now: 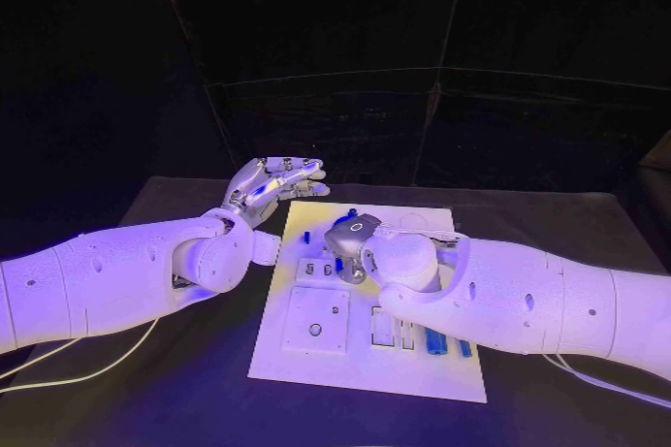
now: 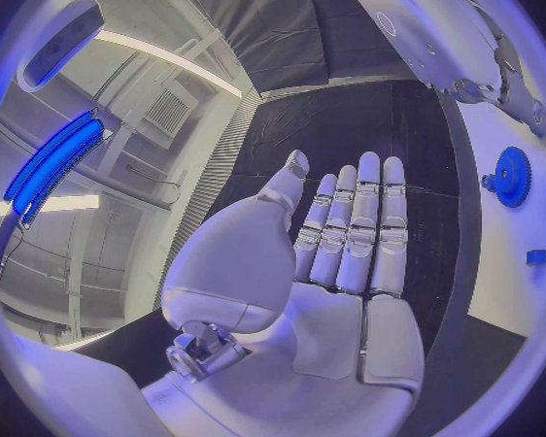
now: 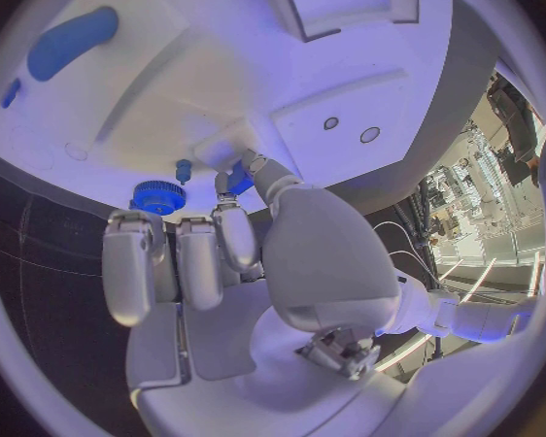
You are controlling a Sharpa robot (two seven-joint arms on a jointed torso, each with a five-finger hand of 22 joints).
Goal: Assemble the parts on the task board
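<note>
Head view: the left hand (image 1: 274, 187) hovers just off the task board's (image 1: 367, 369) far left corner, fingers straight and together, holding nothing; the left wrist view confirms the flat, released palm (image 2: 346, 262) over the black table (image 2: 346, 136). Moving right, the right hand (image 1: 353, 245) is curled down over the board's middle. In the right wrist view its fingertips (image 3: 233, 186) pinch a small blue part (image 3: 239, 178) above the board, just beside a blue gear (image 3: 157, 196) and a small blue peg (image 3: 184, 170).

To do this step well, I judge the right hand should keep the part upright, line it over its seat before pressing, and avoid nudging the gear; the left hand could steady the board's edge.

The board's near slots have blue bars (image 1: 436, 342) beside them. A long rounded blue piece (image 3: 73, 41) lies in a recess across the board from the gear.
</note>
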